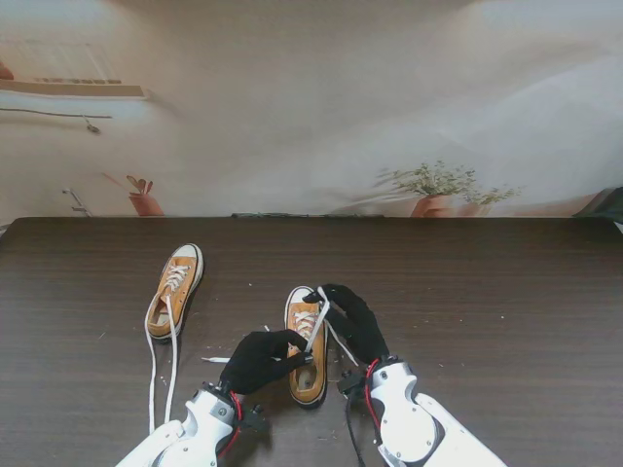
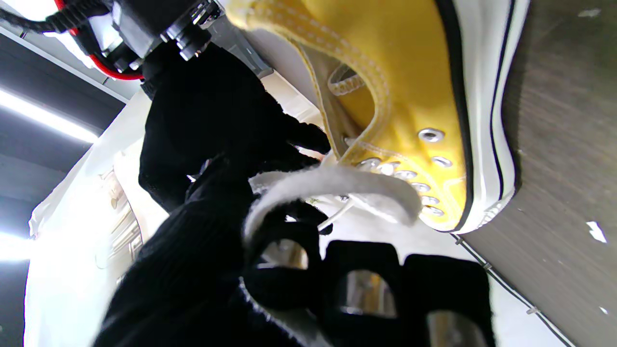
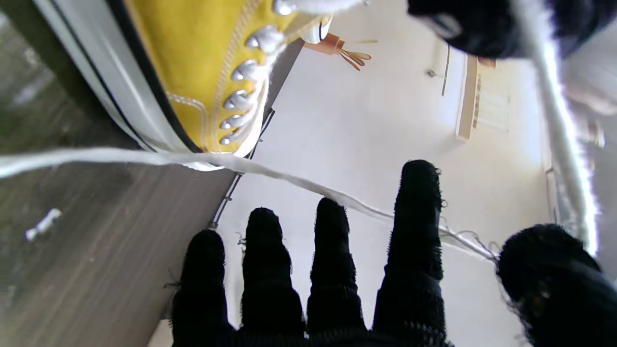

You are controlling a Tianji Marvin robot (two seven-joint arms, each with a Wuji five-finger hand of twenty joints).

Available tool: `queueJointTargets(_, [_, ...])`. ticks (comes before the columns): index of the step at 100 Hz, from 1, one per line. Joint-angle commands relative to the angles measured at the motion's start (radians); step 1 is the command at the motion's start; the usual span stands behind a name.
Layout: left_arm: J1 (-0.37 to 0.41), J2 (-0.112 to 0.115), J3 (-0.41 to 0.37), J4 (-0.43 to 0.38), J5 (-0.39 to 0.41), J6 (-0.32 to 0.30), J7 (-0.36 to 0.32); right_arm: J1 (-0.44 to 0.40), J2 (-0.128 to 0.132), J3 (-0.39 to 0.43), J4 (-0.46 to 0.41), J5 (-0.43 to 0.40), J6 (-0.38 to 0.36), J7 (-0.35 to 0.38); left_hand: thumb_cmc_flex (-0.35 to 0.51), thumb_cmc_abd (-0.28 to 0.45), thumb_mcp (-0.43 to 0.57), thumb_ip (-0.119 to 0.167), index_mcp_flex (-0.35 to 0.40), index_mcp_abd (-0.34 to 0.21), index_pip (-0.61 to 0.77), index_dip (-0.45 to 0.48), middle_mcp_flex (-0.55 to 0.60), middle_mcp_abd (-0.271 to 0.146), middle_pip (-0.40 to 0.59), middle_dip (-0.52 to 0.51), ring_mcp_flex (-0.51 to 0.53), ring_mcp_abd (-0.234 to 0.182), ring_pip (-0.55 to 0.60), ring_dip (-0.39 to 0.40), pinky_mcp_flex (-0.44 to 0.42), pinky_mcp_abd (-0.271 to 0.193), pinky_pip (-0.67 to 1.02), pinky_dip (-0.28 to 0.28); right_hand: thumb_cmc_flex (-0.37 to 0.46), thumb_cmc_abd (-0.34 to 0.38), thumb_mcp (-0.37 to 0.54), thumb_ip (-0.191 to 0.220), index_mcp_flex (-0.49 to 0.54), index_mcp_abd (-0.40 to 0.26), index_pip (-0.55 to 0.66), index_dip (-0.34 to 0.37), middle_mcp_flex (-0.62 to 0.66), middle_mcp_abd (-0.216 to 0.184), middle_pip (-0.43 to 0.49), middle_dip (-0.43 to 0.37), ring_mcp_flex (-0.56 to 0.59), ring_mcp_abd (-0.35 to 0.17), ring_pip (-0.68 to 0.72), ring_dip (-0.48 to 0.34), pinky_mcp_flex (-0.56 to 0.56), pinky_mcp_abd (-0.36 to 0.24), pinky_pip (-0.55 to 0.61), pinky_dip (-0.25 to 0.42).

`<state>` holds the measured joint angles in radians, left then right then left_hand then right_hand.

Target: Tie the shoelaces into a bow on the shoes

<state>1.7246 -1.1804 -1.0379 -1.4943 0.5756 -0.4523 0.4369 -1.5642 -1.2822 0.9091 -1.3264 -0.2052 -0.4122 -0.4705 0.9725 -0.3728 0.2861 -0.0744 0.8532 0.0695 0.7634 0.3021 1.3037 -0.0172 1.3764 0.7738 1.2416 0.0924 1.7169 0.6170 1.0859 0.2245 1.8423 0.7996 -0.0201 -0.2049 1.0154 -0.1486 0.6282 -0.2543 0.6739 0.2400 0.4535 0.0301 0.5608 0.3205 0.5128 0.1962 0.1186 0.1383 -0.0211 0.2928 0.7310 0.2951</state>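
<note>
Sneakers of mustard-yellow canvas sit on the dark bench (image 1: 506,292): the far sneaker (image 1: 176,289) lies to the left with its loose laces (image 1: 161,375) trailing toward me, and the near sneaker (image 1: 308,342) lies between the two arms.

The left robot hand (image 1: 265,358) reaches across the near sneaker's opening. In the left wrist view its gloved fingers (image 2: 289,284) curl around a flat white lace (image 2: 332,185) just beside the eyelets (image 2: 414,173), so it appears to be pinching that lace.

The right robot hand (image 1: 352,319) lies along the sneaker's right side. Its wrist view shows four fingers (image 3: 328,260) straight and slightly spread, the thumb (image 3: 554,270) apart from them, and a thin lace strand (image 3: 270,171) running taut across them toward the thumb. Whether thumb and forefinger actually clamp it I cannot tell.

No bow is formed yet on either shoe; my guess is the work is at the crossing or first-knot stage.

Risks from here:
- The strand draped over the right fingers could slide off if that hand tilts, since nothing visibly clamps it.
- Pulling the left lace hard could drag or tip the light sneaker, which nothing pins down.
- Glove fibres look frayed and may snag the lace.
</note>
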Motion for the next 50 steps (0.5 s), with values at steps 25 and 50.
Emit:
queueJointTargets(25, [0.002,0.0,0.003,-0.007,-0.003,0.0,-0.017,-0.001,-0.022,0.002,0.0,0.209,-0.034,0.078,0.038,0.024,-0.032,0.02,0.016,0.001,0.01,-0.018,0.055,0.008,0.025,-0.001,0.028,0.018,0.06,-0.018,0.016,-0.071,0.252,0.009,0.013,-0.05,0.101,-0.002,0.13,0.092,-0.027,-0.006,0.062,-0.086,0.025,-0.002,-0.002,-0.061,-0.006,-0.013,-0.048,-0.114,-0.026,-0.056])
queueJointTargets(50, [0.004,0.001,0.001,-0.009,0.001,0.002,-0.018,0.009,-0.04,0.0,0.032,0.17,-0.106,0.016,0.037,0.024,-0.033,0.021,0.016,-0.002,0.01,-0.019,0.055,0.008,0.025,-0.001,0.028,0.018,0.06,-0.019,0.016,-0.071,0.252,0.009,0.093,-0.102,0.179,-0.003,0.281,0.289,-0.125,-0.092,0.308,-0.034,0.033,0.003,0.116,-0.147,0.091,0.042,0.012,-0.124,0.128,-0.08])
